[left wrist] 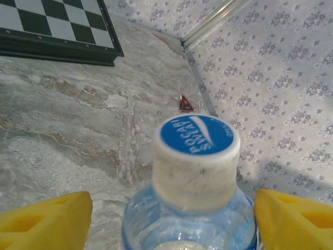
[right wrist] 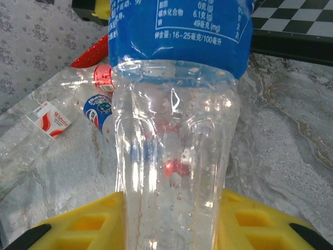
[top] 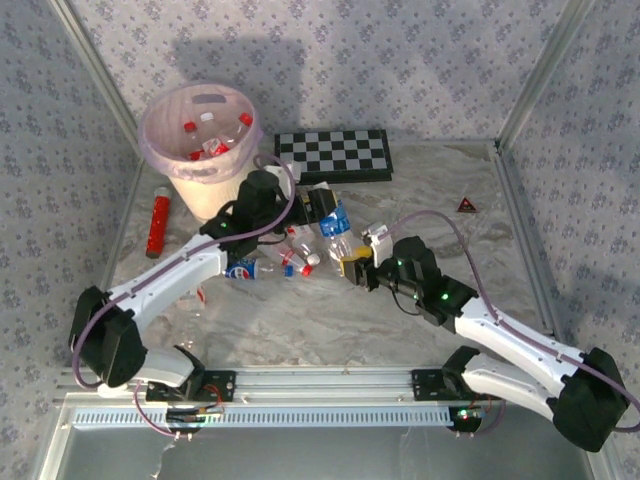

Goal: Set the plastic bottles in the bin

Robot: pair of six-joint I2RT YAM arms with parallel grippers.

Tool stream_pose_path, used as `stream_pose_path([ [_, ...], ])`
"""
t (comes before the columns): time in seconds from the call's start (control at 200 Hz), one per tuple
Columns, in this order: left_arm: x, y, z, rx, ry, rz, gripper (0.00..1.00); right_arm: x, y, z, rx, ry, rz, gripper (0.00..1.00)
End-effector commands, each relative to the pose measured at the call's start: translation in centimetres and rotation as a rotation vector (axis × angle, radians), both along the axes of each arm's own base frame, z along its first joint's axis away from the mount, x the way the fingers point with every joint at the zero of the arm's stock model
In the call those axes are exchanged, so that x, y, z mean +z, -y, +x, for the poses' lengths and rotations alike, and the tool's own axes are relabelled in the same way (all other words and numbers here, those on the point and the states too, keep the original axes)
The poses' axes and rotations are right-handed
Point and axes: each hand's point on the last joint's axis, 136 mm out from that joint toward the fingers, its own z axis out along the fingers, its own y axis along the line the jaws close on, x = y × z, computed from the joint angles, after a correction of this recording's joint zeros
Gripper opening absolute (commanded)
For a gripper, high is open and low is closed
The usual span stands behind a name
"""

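Bin (top: 200, 190) back left, bottles (top: 215, 148) in it; board (top: 335, 155) right of bin, cylinder (top: 157, 222) left of it. More bottles (top: 243, 268) lie on table (top: 450, 250) before bin; one bottle (top: 336, 225) just right of them.

- Blue-label bottle (left wrist: 195, 172): body cropped by lower edge, left wrist view.
- Chequered board (left wrist: 52, 26): cropped at upper-left edge, same view.
- Small red triangle (top: 467, 204): too small to identify.

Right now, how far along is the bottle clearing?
Done: several bottles lie in the bin. In hand: the right gripper grips a blue-labelled bottle, with the open left gripper around its cap end. Left: a few loose bottles on the table.
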Motion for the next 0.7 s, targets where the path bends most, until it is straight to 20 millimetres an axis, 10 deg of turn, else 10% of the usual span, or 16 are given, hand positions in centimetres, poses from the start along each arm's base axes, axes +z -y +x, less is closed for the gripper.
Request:
stream_pose_path([
  [0.0,4.0,1.1,0.6,-0.007,0.085,-0.084,0.78,0.2,0.0,-0.1,-0.010,0.013,-0.002,0.37],
  [0.455,3.9,1.0,0.8,-0.001,0.083,-0.042,0.32,-0.5,-0.5,0.2,-0.010,-0.009,-0.030,0.41],
  [0.695,9.5,-1.7,2.3,0.028,0.207,0.025,0.24,0.4,0.7,0.4,-0.056,-0.024,-0.062,1.00],
])
